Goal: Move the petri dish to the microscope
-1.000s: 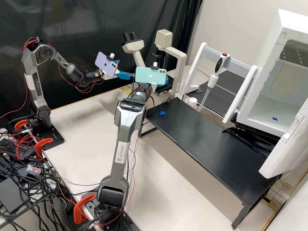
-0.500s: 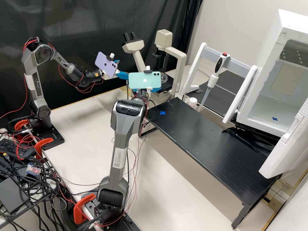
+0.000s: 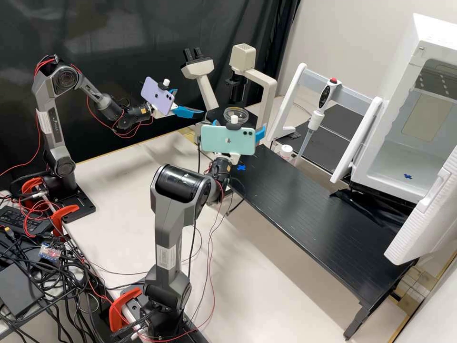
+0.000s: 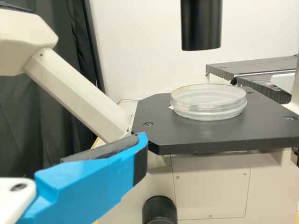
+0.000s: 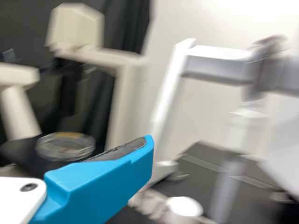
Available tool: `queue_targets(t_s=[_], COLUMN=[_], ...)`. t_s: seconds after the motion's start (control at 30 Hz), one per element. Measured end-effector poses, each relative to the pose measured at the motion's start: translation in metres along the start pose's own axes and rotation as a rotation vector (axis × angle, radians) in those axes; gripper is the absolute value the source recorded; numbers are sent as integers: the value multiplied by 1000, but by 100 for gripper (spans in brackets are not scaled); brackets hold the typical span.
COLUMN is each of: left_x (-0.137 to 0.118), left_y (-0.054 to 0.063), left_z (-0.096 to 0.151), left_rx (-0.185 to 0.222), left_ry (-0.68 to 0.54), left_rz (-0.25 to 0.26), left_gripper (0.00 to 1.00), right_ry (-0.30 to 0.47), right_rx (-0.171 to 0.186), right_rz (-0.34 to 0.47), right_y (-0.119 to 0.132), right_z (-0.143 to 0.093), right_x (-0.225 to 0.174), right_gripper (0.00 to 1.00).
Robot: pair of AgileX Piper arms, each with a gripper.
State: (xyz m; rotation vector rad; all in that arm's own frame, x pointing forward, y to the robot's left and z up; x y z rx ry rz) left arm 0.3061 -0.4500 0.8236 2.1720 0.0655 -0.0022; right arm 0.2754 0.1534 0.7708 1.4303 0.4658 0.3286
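- Black curtain (image 3: 119, 28) at far left, pale wall (image 3: 362, 33) at far right; pale tabletop (image 3: 119, 190) below.
- Near right: black raised shelf (image 3: 309, 209), a blue cross mark (image 3: 241, 167) on its far left end.
- Right gripper (image 3: 239, 125), near side of the microscope: open, fingers well apart, nothing held. Not touching the dish.
- Farther right: pipette (image 3: 320, 109) hanging on its white stand (image 3: 291, 95).
- Left gripper (image 3: 190, 103), left of the microscope: open, one finger by the stage's edge, nothing held, apart from the dish.
- Far centre: microscope (image 3: 268, 102). Petri dish (image 4: 208, 107) lies flat on its black stage (image 4: 210, 135), below the black cylinder (image 4: 201, 28).
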Motion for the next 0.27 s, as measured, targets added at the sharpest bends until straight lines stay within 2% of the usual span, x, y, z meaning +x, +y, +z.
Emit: queue_targets(t_s=[0.1, 0.2, 0.27], left_x=[0, 0, 0], left_y=[0, 0, 0], left_z=[0, 0, 0], left_rx=[0, 0, 0], left_ry=[0, 0, 0], left_rz=[0, 0, 0], left_gripper=[100, 100, 100], right_ry=[-65, -125, -159], right_rx=[-23, -27, -17], right_rz=[107, 142, 156], right_y=[15, 23, 27], right_z=[15, 27, 33], right_x=[-21, -37, -48], right_gripper=[100, 100, 100])
